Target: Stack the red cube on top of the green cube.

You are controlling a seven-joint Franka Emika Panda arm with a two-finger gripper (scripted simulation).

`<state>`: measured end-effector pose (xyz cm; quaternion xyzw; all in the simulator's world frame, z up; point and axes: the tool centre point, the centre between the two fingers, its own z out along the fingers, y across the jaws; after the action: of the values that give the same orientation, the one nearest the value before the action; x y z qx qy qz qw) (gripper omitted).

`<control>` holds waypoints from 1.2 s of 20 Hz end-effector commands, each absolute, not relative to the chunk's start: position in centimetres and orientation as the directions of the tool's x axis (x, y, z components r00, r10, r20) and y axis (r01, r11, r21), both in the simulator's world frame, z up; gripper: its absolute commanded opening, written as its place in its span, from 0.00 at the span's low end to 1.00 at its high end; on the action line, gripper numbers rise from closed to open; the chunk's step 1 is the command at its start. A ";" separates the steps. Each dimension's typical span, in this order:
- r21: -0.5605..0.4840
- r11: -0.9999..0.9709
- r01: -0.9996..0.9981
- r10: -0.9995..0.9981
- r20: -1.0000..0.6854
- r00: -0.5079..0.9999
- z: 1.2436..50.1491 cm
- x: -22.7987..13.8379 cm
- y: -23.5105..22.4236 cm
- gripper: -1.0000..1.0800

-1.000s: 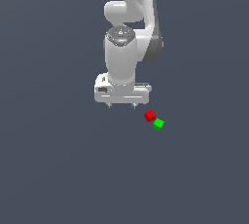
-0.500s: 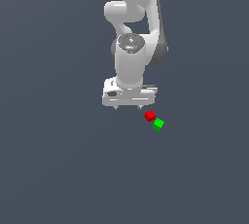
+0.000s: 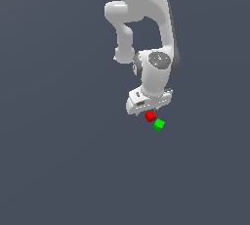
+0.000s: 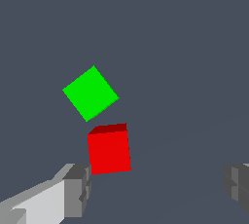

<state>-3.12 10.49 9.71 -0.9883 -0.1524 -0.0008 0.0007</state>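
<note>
The red cube (image 3: 150, 116) lies on the dark grey floor, just below the white gripper hand in the exterior view. The green cube (image 3: 158, 125) lies right beside it, toward the exterior view's lower right, nearly touching at a corner. In the wrist view the red cube (image 4: 109, 150) sits close to one grey fingertip (image 4: 78, 189), with the green cube (image 4: 91, 93) beyond it. My gripper (image 4: 158, 189) is open and empty, hovering over the red cube, with its jaws wide apart. In the exterior view the fingertips just show below the hand.
The white arm (image 3: 146, 28) rises above the cubes in the exterior view. The floor (image 3: 58, 160) is plain dark grey all around.
The gripper has moved toward the exterior view's right and down, and has turned, now sitting right above the red cube. The cubes have not moved.
</note>
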 end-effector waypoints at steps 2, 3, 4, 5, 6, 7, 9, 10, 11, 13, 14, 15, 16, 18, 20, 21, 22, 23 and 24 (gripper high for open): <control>-0.002 -0.931 0.364 0.364 0.002 0.931 8.1 -4.1 12.5 0.96; -0.002 -0.927 0.376 0.376 0.001 0.927 7.7 -4.3 12.9 0.96; -0.002 -0.923 0.385 0.385 0.001 0.923 7.5 -4.5 13.2 0.96; -0.002 -0.920 0.392 0.392 0.001 0.920 7.3 -4.7 13.4 0.96; -0.001 -0.918 0.397 0.397 0.001 0.918 7.1 -4.8 13.6 0.96; -0.001 -0.917 0.400 0.400 0.000 0.917 7.1 -4.8 13.7 0.96; -0.002 -0.918 0.396 0.396 -0.001 0.918 7.1 -4.8 13.6 0.96; -0.002 -0.918 0.396 0.396 -0.001 0.918 7.1 -4.8 13.6 0.96; -0.002 -0.918 0.396 0.396 -0.001 0.918 7.0 -4.8 13.6 0.96; -0.002 -0.918 0.397 0.397 -0.001 0.918 6.6 -4.8 13.6 0.96; -0.002 -0.918 0.397 0.397 -0.001 0.918 6.3 -4.8 13.6 0.96; -0.001 -0.918 0.397 0.397 -0.001 0.918 5.9 -4.8 13.6 0.96; -0.001 -0.917 0.398 0.398 -0.001 0.917 5.5 -4.9 13.6 0.96; -0.001 -0.917 0.399 0.399 0.000 0.917 4.4 -4.9 13.6 0.96; -0.001 -0.917 0.400 0.400 0.000 0.917 3.4 -4.9 13.6 0.96; -0.001 -0.917 0.400 0.400 0.000 0.917 3.0 -4.9 13.6 0.96; 0.000 -0.916 0.400 0.400 0.000 0.916 2.7 -4.9 13.7 0.96; 0.000 -0.916 0.400 0.400 0.000 0.916 2.4 -4.9 13.6 0.96; 0.000 -0.916 0.400 0.400 0.000 0.916 2.2 -4.9 13.6 0.96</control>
<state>-4.96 13.64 2.62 -0.9789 -0.2044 0.0008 0.0002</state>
